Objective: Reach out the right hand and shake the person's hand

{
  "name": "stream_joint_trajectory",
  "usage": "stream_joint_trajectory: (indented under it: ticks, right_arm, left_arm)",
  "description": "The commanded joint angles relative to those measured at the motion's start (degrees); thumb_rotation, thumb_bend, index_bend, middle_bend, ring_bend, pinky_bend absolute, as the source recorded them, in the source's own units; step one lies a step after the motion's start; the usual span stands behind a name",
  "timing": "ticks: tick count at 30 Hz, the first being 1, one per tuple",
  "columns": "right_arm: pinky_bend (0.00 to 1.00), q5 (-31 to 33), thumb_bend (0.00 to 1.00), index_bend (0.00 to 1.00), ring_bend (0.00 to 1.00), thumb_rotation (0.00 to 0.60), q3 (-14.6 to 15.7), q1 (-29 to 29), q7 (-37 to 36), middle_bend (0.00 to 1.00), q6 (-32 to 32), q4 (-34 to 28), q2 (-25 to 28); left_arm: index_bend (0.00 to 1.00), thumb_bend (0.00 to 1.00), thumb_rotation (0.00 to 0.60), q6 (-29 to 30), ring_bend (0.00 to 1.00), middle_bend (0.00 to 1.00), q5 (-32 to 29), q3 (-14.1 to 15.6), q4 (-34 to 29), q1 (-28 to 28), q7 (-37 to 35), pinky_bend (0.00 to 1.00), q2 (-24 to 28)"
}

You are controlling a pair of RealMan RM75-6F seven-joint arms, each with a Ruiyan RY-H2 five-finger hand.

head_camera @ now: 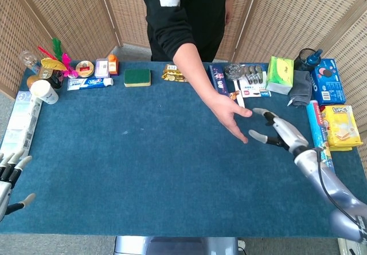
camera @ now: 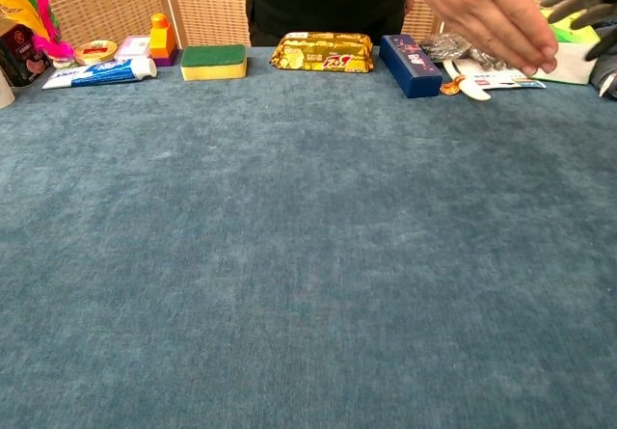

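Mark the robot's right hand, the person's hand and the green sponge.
right hand [head_camera: 279, 133], head view, on its palm.
person's hand [head_camera: 230, 113], head view, mid-palm.
green sponge [camera: 213, 58], chest view, on its top face.

head view looks steeply down on the whole blue table [head_camera: 143, 175] from high up; chest view sits low and near, facing across it. both share the far row, including the green sponge [head_camera: 137, 77] [camera: 213, 61].
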State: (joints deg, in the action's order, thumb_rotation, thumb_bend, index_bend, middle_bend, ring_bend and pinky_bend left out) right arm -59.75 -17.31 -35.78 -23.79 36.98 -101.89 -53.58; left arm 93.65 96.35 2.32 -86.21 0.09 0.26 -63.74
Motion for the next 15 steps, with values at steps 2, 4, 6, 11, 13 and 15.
stream_joint_trajectory:
  ticks: [2,4,6,11,13,15]
  right_arm:
    - [0.19,3.49,0.0,0.04,0.0,0.12,-1.23,-2.74,0.32,0.0,-1.97,-0.06,-0.89]
    - [0.19,5.09,0.0,0.04,0.0,0.118,-1.59,-3.92,0.84,0.0,-2.5,-0.7,-0.95]
    - [0.18,6.76,0.0,0.04,0.0,0.118,-1.76,-5.05,1.46,0.0,-2.95,-1.55,-1.09]
    - [0.17,10.32,0.0,0.04,0.0,0.118,-1.65,-7.8,3.03,0.0,-3.77,-2.72,-2.34]
    - [0.17,11.66,0.0,0.04,0.0,0.116,-1.11,-8.92,4.38,0.0,-3.64,-2.89,-3.02]
    - [0.17,13.11,0.0,0.04,0.0,0.119,-0.39,-10.12,6.14,0.0,-3.04,-3.19,-3.92]
  left_arm:
    - [0.07,0.03,0.6,-0.34,0.0,0.0,-0.38,-0.13,-0.06,-0.11,-0.09,0.0,0.02]
    - [0.07,0.03,0.6,-0.62,0.0,0.0,-0.52,-0.16,-0.1,-0.21,-0.06,0.0,0.02]
    - [0.07,0.03,0.6,-0.86,0.0,0.0,-0.63,-0.18,-0.14,-0.31,-0.02,0.0,0.01]
    - [0.07,0.04,0.6,-1.08,0.0,0.0,-0.74,-0.17,-0.21,-0.4,-0.17,0.0,0.1]
    - [0.07,0.03,0.6,-0.99,0.0,0.0,-0.82,-0.2,-0.2,-0.35,-0.43,0.0,0.17]
    - [0.07,0.03,0.6,-0.93,0.0,0.0,-0.97,-0.28,-0.15,-0.32,-0.63,0.0,0.23]
